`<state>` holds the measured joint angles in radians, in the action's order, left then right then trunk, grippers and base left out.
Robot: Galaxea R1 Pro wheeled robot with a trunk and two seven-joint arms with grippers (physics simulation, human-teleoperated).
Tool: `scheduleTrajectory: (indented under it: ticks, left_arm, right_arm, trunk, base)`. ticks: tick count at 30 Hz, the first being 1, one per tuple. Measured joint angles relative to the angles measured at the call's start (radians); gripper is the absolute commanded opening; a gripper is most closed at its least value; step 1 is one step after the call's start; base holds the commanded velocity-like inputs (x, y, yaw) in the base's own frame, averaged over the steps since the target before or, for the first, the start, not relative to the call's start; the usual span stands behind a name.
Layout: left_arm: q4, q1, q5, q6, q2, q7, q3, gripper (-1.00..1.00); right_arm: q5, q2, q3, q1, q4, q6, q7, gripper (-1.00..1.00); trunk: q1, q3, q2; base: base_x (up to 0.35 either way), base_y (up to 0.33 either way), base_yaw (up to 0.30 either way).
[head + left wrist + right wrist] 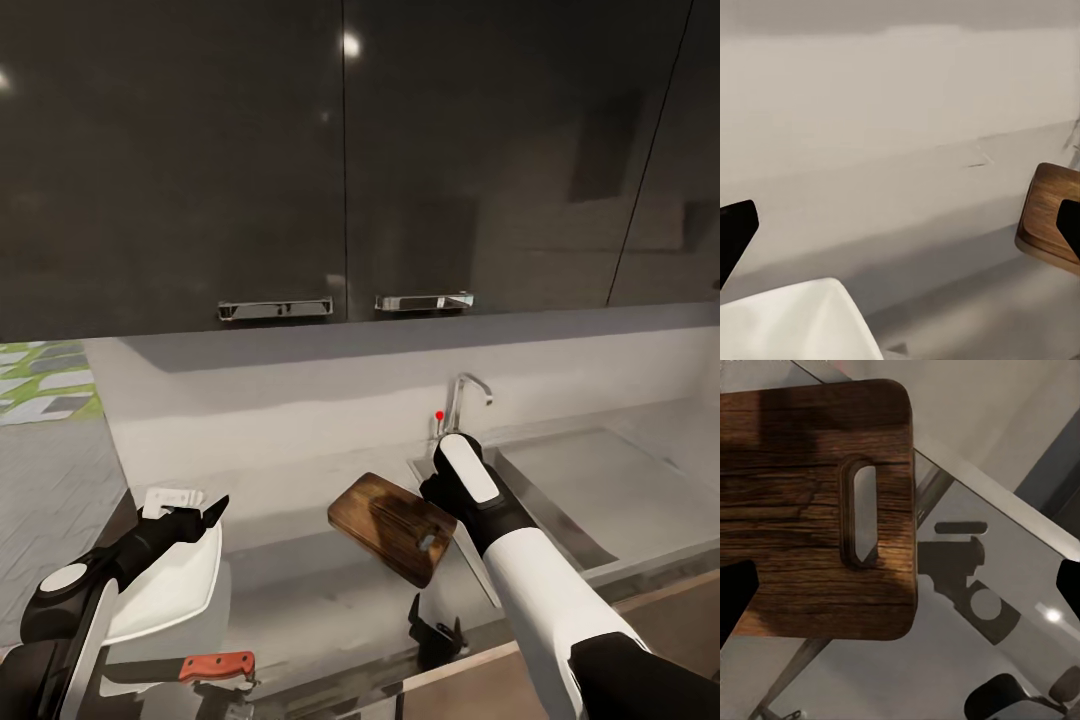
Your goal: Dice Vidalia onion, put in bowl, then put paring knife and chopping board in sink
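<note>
Right wrist view has the right fingers [900, 585] spread wide with nothing between them, poised over the handle-slot end of the chopping board [802, 510]. My judgement: close on that end squarely before lifting it to the sink [590, 490]. Its white forearm reaches forward along the bench [300, 590]. Left fingers [205, 515] are open over the bowl [170, 590]; the paring knife [185, 668] lies near

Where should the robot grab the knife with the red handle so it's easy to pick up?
Best by the reddish-brown handle, coming down from above. The paring knife lies flat on the countertop, near the front edge, so a side approach would likely scrape the surface. The handle is thicker than the dark blade and points toward the robot's right, away from the left arm beside the blade end.
</note>
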<state>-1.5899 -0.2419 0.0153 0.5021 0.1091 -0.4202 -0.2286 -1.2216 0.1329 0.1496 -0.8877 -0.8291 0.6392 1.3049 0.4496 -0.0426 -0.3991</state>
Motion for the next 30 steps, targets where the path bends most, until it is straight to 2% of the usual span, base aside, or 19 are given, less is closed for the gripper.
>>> scheduleTrajectory:
  ticks: [14, 30]
  left_arm:
    - [0.0, 0.0, 0.0, 0.0, 0.001, 0.0, 0.0, 1.0]
    - [0.0, 0.0, 0.0, 0.0, 0.001, 0.0, 0.0, 1.0]
  right_arm:
    - [-0.001, -0.008, -0.038, 0.0, -0.006, 0.001, 0.0, 1.0]
    - [-0.001, -0.008, -0.041, 0.0, -0.006, 0.001, -0.004, 1.0]
  trunk:
    - [0.0, 0.019, 0.0]
    - [0.0, 0.037, 0.0]
  base:
    - [0.0, 0.0, -0.063]
    - [0.0, 0.0, -0.096]
